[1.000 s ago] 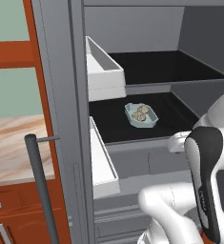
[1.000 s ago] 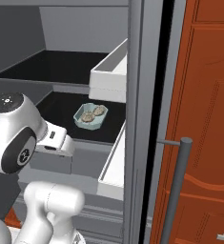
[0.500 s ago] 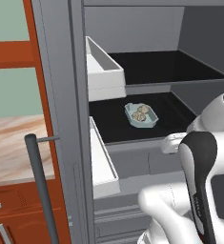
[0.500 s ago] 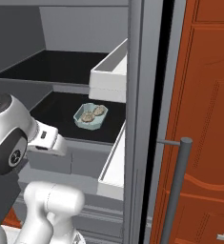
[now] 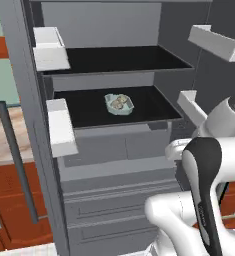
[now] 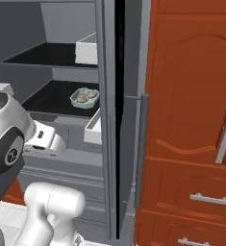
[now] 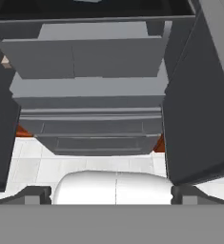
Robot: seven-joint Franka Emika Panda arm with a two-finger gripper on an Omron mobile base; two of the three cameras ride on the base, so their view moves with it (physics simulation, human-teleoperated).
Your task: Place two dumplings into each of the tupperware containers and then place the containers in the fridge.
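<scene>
**Fridge stocked with one filled tub, hand standing empty**

Fridge (image 5: 114,165) is standing open across both base views, its black shelves bare except at one spot. Pale blue tupperware container (image 5: 119,104) is sitting near the middle of the left base frame, on the lower black shelf (image 5: 149,107), and at upper left of centre in the right base frame; it is resting flat and well back from the shelf's front edge, a placement that is likely keeping it clear of the door bins (image 5: 61,125) when the door swings. Two dumplings (image 5: 120,102) are lying side by side inside the tub, touching or nearly so. Whether this is the first or second tub to be stored cannot be told; the flatter grey one is yet to be located.

Hand (image 7: 111,193) is pointing at the grey drawers (image 7: 89,131) below the shelves, its fingertips (image 7: 32,194) spread as wide as they go at the bottom corners of the hand view, with nothing between them. Judged from this, the arm is being held low and away from the shelf, probably to free the way for the next fetch.
</scene>
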